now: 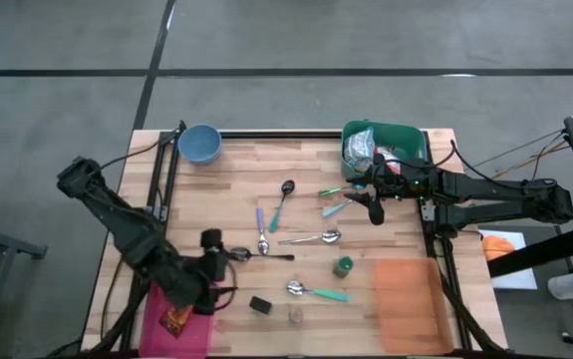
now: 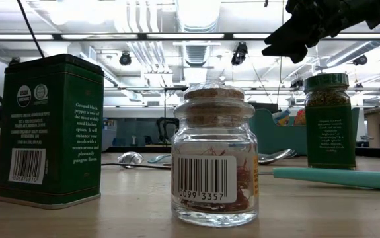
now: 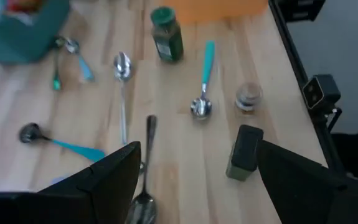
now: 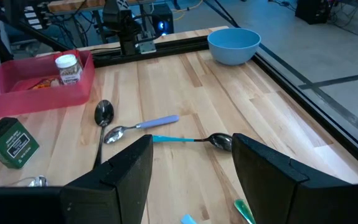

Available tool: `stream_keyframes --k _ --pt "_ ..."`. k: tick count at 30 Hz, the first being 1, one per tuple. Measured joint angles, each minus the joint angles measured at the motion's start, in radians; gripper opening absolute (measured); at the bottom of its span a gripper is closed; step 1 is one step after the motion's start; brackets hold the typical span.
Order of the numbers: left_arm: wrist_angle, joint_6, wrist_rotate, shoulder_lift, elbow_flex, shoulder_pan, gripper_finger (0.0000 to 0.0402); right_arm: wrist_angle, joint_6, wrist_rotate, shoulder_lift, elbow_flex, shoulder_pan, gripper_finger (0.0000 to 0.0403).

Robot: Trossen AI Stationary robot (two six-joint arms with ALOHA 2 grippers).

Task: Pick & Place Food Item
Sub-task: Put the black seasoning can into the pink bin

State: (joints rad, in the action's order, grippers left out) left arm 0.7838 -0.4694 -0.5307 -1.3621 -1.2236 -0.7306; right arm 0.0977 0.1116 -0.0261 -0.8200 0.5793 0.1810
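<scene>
- Table: pale wood planks, smooth with a soft sheen, framed by black metal rails.
- Small jar: clear glossy glass, rough cork stopper, paper barcode label.
- Pepper tin: dark green painted metal, semi-gloss, printed lettering.
- Spice bottle: glass with a green lid and green paper label.
- Spoons: shiny polished metal bowls; several carry matt teal or lilac plastic handles.
- Bowl: smooth light-blue plastic, at the table's far left corner.
- Red tray: translucent glossy plastic.
- Green bin: smooth plastic, holding crinkled shiny wrappers.
- Orange mat: flat and matt.
- Gripper fingers: dark matt plastic.
</scene>
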Motion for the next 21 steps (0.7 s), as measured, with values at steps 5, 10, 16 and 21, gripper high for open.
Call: stream_keyframes --k 5,10,16,21 --pt "-0.014 0.011 0.119 -0.074 0.001 0.050 0.0319 0.000 0.000 0.000 0.000 0.000 0.000 0.0214" --pt "-0.111 0.102 0.192 -0.164 0.001 0.056 0.0319 0.000 0.000 0.000 0.000 0.000 0.000 0.0214" --pt "-0.166 0.141 0.211 -0.259 -0.005 0.055 0.0319 0.000 0.000 0.000 0.000 0.000 0.000 0.0214" --pt "-0.193 0.164 0.237 -0.316 -0.016 0.054 0.0319 0.000 0.000 0.000 0.000 0.000 0.000 0.0214"
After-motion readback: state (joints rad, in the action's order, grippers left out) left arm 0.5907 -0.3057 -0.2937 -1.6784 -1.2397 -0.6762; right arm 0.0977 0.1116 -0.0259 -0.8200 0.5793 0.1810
